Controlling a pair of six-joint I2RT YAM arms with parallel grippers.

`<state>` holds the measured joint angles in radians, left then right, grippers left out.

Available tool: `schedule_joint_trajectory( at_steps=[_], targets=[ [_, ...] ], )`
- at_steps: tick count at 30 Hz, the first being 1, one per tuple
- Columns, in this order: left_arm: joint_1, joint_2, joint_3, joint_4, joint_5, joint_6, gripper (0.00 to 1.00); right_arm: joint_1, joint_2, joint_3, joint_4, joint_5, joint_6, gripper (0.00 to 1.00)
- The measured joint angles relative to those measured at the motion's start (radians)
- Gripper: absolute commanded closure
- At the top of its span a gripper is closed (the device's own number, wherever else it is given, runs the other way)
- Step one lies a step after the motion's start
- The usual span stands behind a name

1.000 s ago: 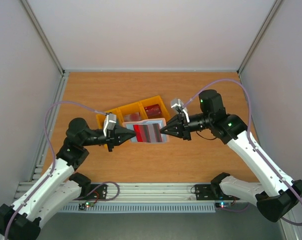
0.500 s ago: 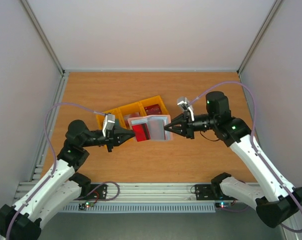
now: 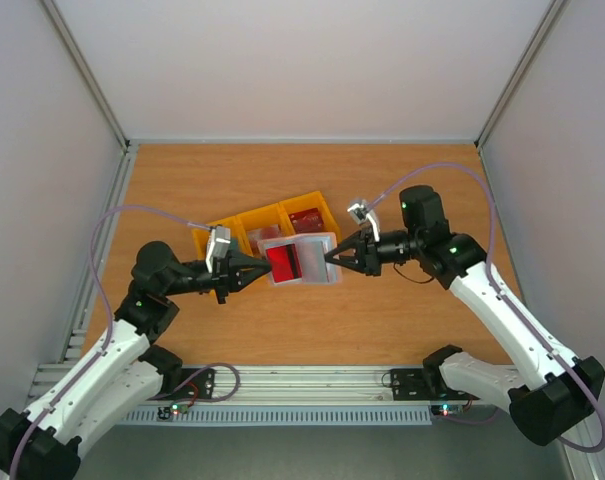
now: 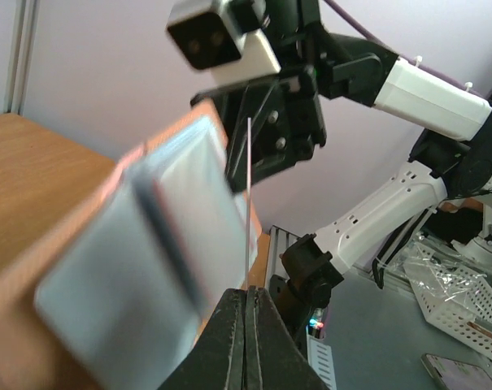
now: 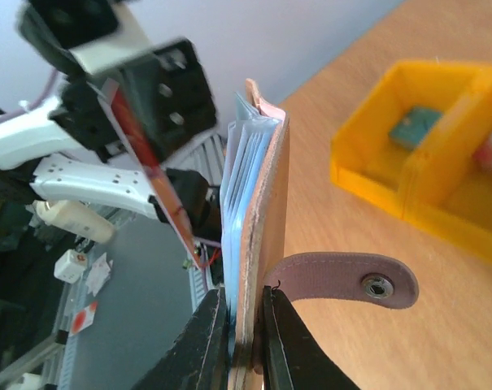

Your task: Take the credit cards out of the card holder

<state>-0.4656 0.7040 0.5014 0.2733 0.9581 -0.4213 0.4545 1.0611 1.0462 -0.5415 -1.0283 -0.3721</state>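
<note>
From above, the thin flat bifold card holder (image 3: 322, 268), pale blue-grey inside, hangs in the air just on the near side of the yellow three-compartment plastic tray (image 3: 250, 216). Its long axis runs left to right, on the line between the two grippers. A thin rectangular dark red card (image 3: 287, 262) lies across its left half, its long axis front to back. The left gripper (image 3: 260, 270) grips the card's left edge. The right gripper (image 3: 330, 258) grips the holder's right edge. Both forearms lie about level and point at each other, the left arm reaching rightward and the right arm bent at the elbow with its wrist turned left.

In the left wrist view the fingers (image 4: 233, 333) are pressed together on the dark red card (image 4: 248, 203), seen edge-on as a thin upright line. The card holder (image 4: 140, 268), blurred, stands just left of it, its pocket side facing the camera.

In the right wrist view the fingers (image 5: 209, 341) are clamped on the card holder's taupe-brown cover (image 5: 272, 203), which stands upright on edge with its pocket layers facing left. A strap with a snap (image 5: 343, 280) sticks out toward the tray. The dark red card (image 5: 140, 146) tilts away from the pockets. A teal card (image 5: 414, 122), blurred, lies in one tray compartment.
</note>
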Motion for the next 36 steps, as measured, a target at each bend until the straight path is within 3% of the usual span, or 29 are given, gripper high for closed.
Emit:
schedule_joint_trajectory(
  at_steps=[7,14,19,21,24,27,33,36],
  targets=[
    [0.001,-0.006,-0.002,-0.045,-0.005,0.012,1.00,-0.002,0.035,-0.164,-0.045,0.014,0.109,0.99],
    [0.001,-0.006,-0.017,-0.045,-0.005,0.016,1.00,-0.002,0.254,-0.375,0.057,-0.016,0.273,0.99],
    [0.001,-0.006,-0.024,-0.043,-0.005,0.014,1.00,-0.004,0.415,-0.402,0.131,-0.023,0.319,0.97],
    [0.002,-0.006,-0.024,-0.044,-0.005,0.014,1.00,-0.016,0.486,-0.402,0.162,-0.030,0.328,0.87],
    [0.002,-0.006,-0.024,-0.047,0.000,0.035,1.00,-0.053,0.558,-0.402,0.164,-0.025,0.328,0.64],
    [0.002,-0.005,-0.020,-0.052,0.002,0.064,1.00,-0.093,0.563,-0.407,0.138,0.003,0.332,0.46],
    [0.002,-0.010,0.020,-0.084,-0.033,0.191,1.00,-0.113,0.354,-0.349,-0.072,0.231,0.310,0.41],
    [0.002,-0.033,0.048,-0.138,-0.120,0.401,1.00,-0.113,0.218,-0.208,-0.241,0.421,0.279,0.41]
  ],
)
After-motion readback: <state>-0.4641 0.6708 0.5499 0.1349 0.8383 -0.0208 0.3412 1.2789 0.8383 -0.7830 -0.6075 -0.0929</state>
